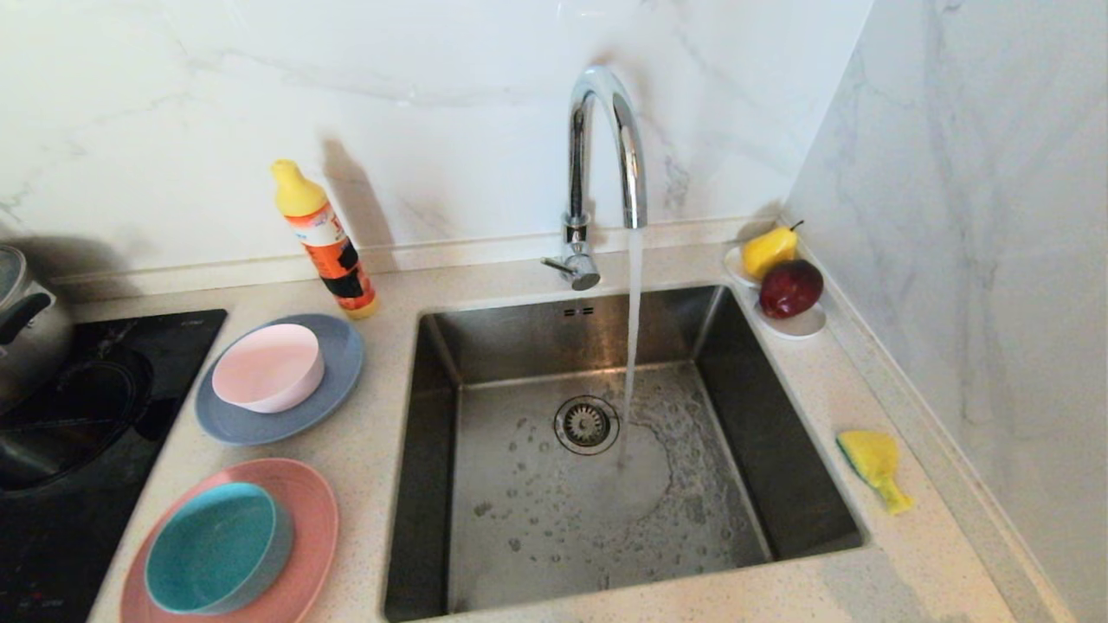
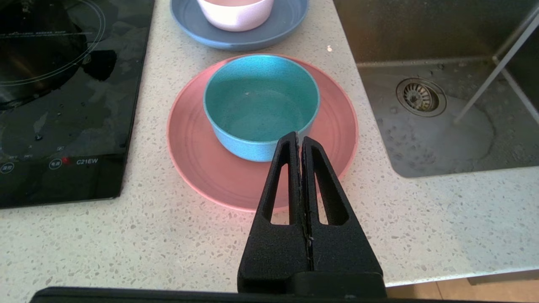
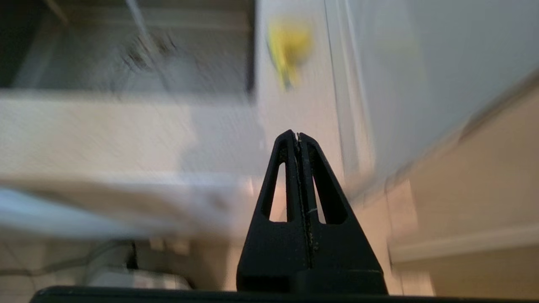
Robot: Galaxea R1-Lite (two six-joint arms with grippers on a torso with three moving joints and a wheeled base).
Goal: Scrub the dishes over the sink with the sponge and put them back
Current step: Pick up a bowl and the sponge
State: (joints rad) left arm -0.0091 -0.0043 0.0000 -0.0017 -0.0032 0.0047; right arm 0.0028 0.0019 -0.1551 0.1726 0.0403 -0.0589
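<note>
**Tap running, dishes stacked left of the sink, both grippers closed and empty**

In the head view the sink (image 1: 606,450) fills the centre of the frame, its round drain strainer (image 1: 587,425) just left of the stream of water (image 1: 632,346) falling from the chrome faucet (image 1: 597,173) at upper centre. The basin floor is wet and spotted with droplets.

The dishes sit on the speckled counter (image 1: 381,450) at the left of the frame. The pale pink bowl (image 1: 268,366) stands on the grey-blue plate (image 1: 338,372), at centre left. Below them, in the lower left corner, the teal bowl (image 1: 212,547) rests on the salmon-pink plate (image 1: 312,519). The sponge (image 1: 872,465) lies on the counter at the right of the frame, just beside the sink's right rim, yellow side up with its green layer along one edge.

An orange detergent bottle (image 1: 329,247) with a yellow cap stands at upper left, behind the grey-blue plate. A black cooktop (image 1: 86,415) and part of a metal pot (image 1: 26,324) occupy the far left edge. At upper right, two small white dishes hold a yellow pear (image 1: 769,251) and a red apple (image 1: 790,288).

Neither arm shows in the head view. In the left wrist view the left gripper (image 2: 300,135) hangs at lower centre with its fingers pressed together, holding nothing, above the near edge of the salmon-pink plate in front of the teal bowl. In the right wrist view the right gripper (image 3: 297,134) is likewise pinched together and empty; the scene behind it is smeared, with the sponge a yellow patch at upper centre.
</note>
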